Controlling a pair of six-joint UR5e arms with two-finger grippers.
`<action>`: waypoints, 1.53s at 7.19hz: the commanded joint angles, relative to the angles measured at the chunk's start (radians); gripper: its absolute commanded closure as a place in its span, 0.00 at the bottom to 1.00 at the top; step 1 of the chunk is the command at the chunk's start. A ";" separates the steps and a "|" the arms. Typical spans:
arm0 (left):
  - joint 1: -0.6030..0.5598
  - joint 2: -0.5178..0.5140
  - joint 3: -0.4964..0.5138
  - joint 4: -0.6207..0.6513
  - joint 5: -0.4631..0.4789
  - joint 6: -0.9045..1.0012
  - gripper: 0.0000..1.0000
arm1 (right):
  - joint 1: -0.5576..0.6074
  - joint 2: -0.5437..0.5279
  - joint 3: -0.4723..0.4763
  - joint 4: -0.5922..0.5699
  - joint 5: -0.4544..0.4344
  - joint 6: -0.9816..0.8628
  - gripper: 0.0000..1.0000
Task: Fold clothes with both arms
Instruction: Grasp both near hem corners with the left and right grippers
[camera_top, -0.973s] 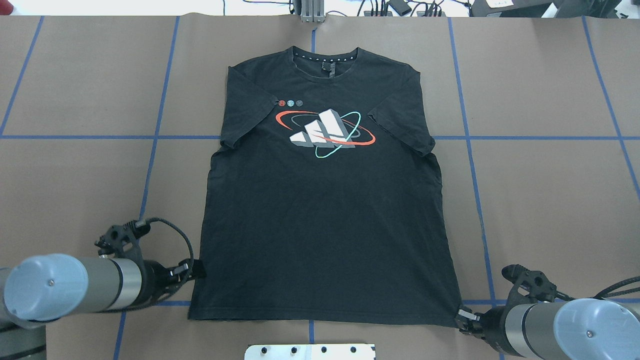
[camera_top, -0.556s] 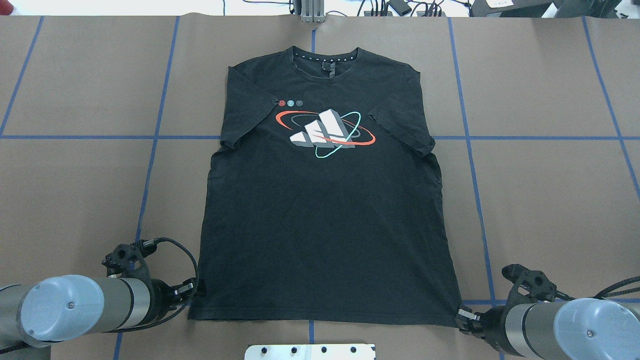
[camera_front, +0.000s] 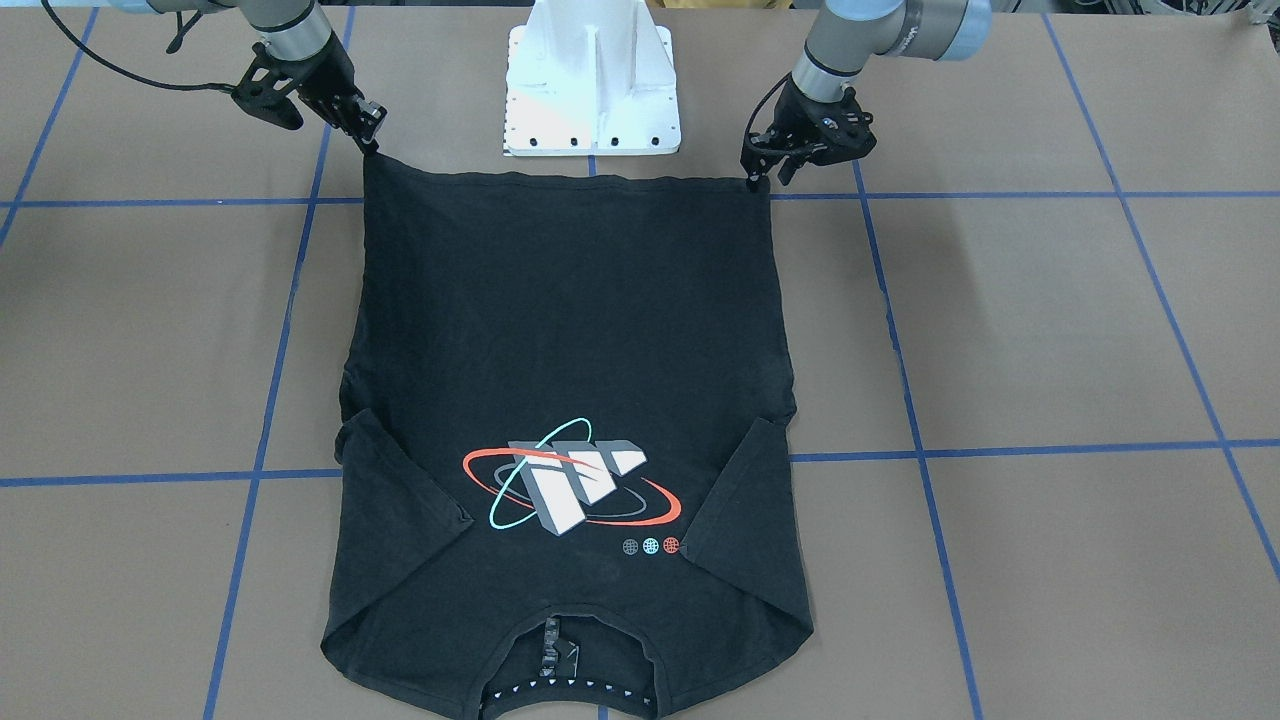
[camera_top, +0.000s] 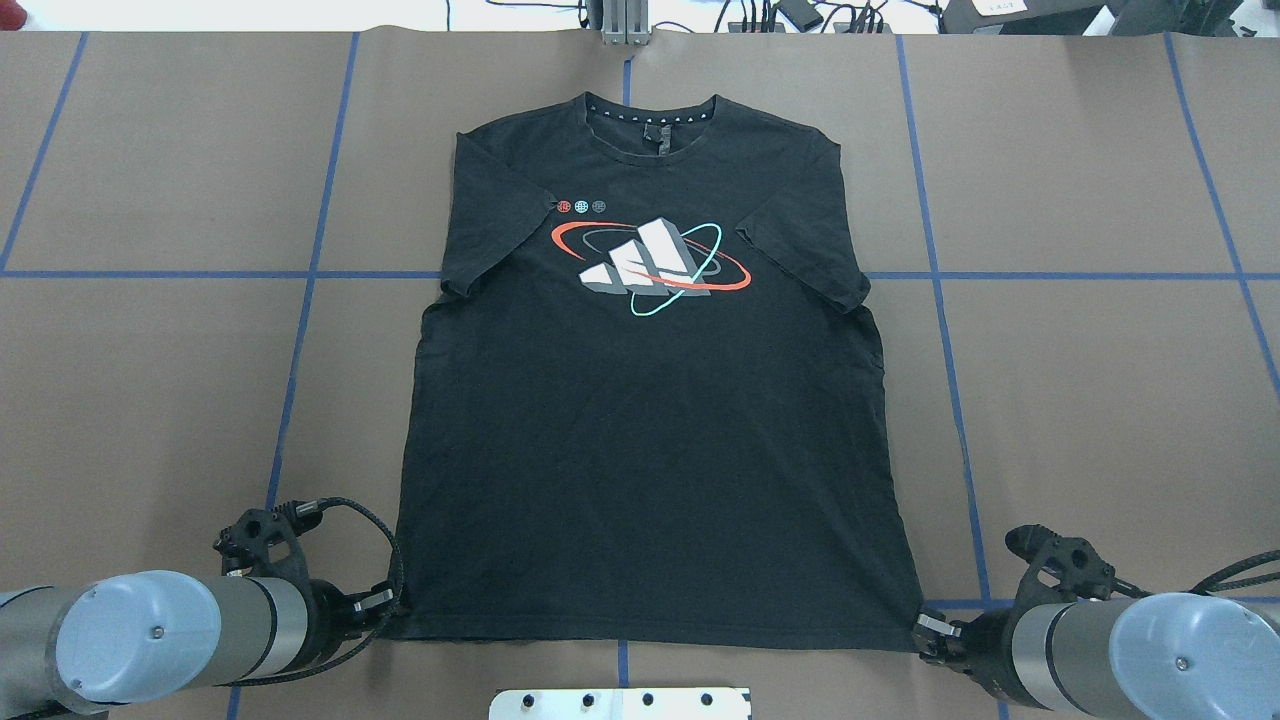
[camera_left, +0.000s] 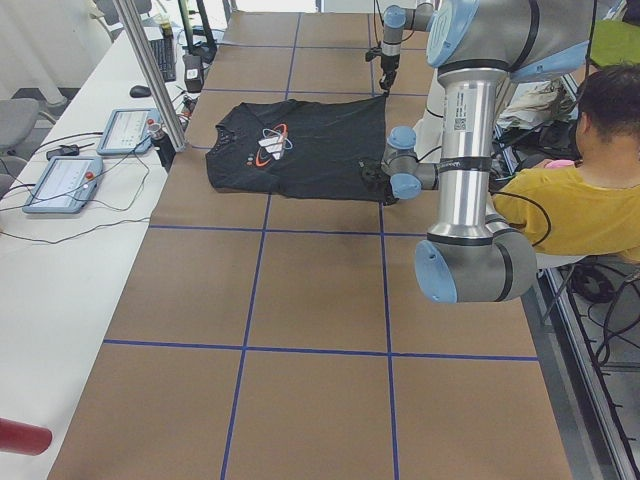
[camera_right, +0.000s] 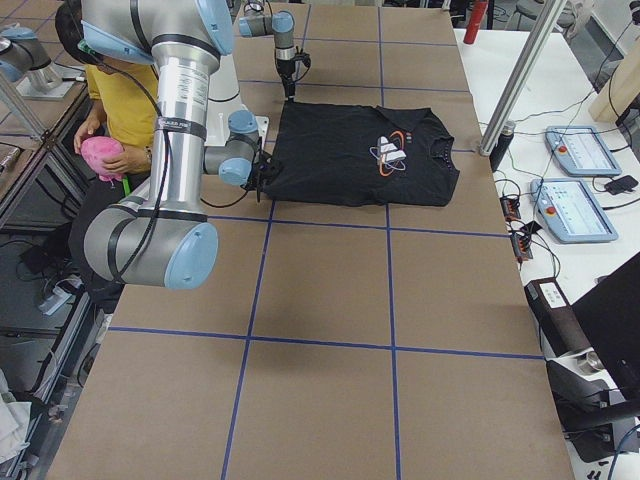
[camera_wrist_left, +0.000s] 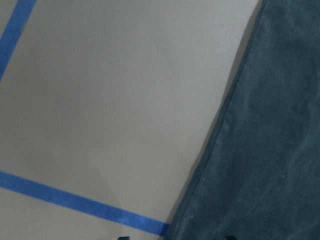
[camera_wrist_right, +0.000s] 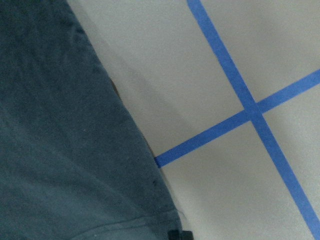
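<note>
Left tool (camera_top: 392, 612) lower, at T-shirt (camera_top: 650, 420) hem corner

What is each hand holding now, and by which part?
The left hand and the right hand each sit at a bottom hem corner of the T-shirt, which lies flat. Only the right hand has a closed grip; the left is still open.

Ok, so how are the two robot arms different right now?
The left arm reaches the T-shirt at the hem corner on the robot's left; the right arm reaches the opposite hem corner. The left arm's cable curls in a loop beside its wrist; the right arm's cable trails off sideways. Both are grey with light-blue caps and sit low by the hem.
</note>
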 joint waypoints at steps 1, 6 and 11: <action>0.006 -0.002 0.001 0.002 0.000 -0.002 0.61 | 0.002 -0.002 -0.001 0.000 0.000 0.000 1.00; -0.008 0.009 -0.054 0.011 0.000 0.000 1.00 | 0.002 -0.004 0.001 0.000 0.002 0.000 1.00; 0.015 0.006 -0.088 0.107 -0.002 0.000 0.35 | -0.001 -0.042 0.048 -0.002 0.003 0.000 1.00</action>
